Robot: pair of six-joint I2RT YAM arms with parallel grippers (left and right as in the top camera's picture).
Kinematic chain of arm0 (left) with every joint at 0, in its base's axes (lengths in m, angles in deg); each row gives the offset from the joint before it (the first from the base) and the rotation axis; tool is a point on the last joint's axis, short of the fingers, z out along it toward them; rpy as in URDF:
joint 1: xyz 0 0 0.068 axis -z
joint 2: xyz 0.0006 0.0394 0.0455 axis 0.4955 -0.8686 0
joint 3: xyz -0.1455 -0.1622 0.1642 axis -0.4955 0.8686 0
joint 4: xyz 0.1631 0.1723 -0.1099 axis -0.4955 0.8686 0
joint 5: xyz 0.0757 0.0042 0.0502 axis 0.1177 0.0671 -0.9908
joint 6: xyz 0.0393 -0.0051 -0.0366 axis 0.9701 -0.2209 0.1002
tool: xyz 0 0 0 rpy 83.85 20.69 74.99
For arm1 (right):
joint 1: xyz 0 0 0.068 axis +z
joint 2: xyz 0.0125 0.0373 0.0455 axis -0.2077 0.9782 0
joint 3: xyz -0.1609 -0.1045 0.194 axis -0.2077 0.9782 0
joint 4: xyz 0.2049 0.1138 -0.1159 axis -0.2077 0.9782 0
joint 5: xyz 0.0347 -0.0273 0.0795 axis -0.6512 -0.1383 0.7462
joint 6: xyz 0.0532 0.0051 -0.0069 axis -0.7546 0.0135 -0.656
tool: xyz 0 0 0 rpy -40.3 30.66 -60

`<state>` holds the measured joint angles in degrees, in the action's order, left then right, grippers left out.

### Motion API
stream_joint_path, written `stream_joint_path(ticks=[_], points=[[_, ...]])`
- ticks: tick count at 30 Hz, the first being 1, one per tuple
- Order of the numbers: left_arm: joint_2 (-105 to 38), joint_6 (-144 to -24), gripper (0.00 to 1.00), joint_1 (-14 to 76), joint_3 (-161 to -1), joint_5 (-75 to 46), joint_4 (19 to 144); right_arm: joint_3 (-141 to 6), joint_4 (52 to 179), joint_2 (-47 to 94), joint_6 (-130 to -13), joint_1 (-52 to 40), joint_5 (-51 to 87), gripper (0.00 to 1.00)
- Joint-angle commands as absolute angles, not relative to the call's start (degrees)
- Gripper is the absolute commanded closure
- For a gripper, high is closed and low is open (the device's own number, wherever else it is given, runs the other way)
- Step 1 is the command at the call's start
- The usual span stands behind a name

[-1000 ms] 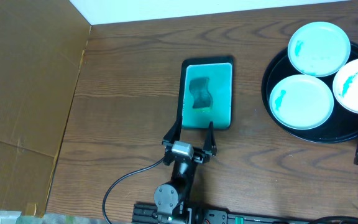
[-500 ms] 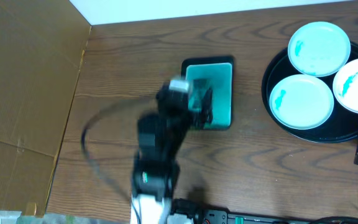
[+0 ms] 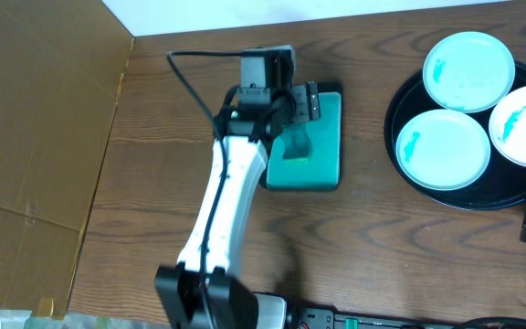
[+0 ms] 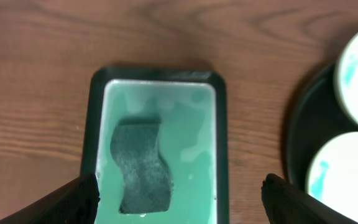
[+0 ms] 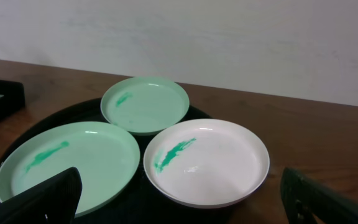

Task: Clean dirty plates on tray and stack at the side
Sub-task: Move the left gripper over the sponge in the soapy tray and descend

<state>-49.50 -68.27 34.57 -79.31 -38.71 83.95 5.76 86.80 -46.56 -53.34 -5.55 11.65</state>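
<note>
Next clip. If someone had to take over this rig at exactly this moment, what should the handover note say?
Left claw: open, hanging over the sponge that lies in the teal dish; not gripping it.
Right claw: open and empty, beside the tray, facing the plates.
Plates: all three lie on the tray, each with a blue-green smear.
Done: nothing wiped, nothing stacked.
Left: grasp the sponge, wipe each plate, stack them beside the tray.
</note>
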Motion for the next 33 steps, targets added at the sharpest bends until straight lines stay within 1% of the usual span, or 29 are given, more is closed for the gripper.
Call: stream_joint_path(ticks=[1, 2, 3, 5, 9, 14, 21, 33], points=[[-53.04, -70.69, 0.16, 34.41, -80.71, -41.91, 85.30, 5.85, 86.95, -46.80, -52.82, -6.01, 12.20, 0.01], [-53.85, -70.76, 0.15, 34.35, -80.69, -42.65, 86.16, 5.85, 86.95, -46.80, -52.82, -6.01, 12.20, 0.01], [-54.63, -71.41, 0.02, 34.24, -80.56, -43.30, 86.13, 5.85, 86.95, -46.80, -52.82, -6.01, 12.20, 0.01], [-56.38, -74.08, 0.02, 33.76, -80.06, -45.40, 84.95, 5.85, 86.95, -46.80, -52.82, -6.01, 12.20, 0.01], [-60.84, -76.83, 0.02, 32.84, -79.93, -45.45, 83.47, 5.85, 86.95, -46.80, -52.82, -6.01, 12.20, 0.01], [-66.79, -77.45, 0.02, 32.88, -79.93, -45.34, 83.49, 5.85, 86.95, -46.80, -52.82, -6.01, 12.20, 0.01], [-74.39, -79.54, 0.02, 32.71, -79.93, -45.36, 80.01, 5.85, 86.95, -46.80, -52.82, -6.01, 12.20, 0.01], [-77.28, -79.54, 0.02, 29.98, -79.93, -46.74, 78.29, 5.85, 86.95, -46.80, -52.82, -6.01, 12.20, 0.01]])
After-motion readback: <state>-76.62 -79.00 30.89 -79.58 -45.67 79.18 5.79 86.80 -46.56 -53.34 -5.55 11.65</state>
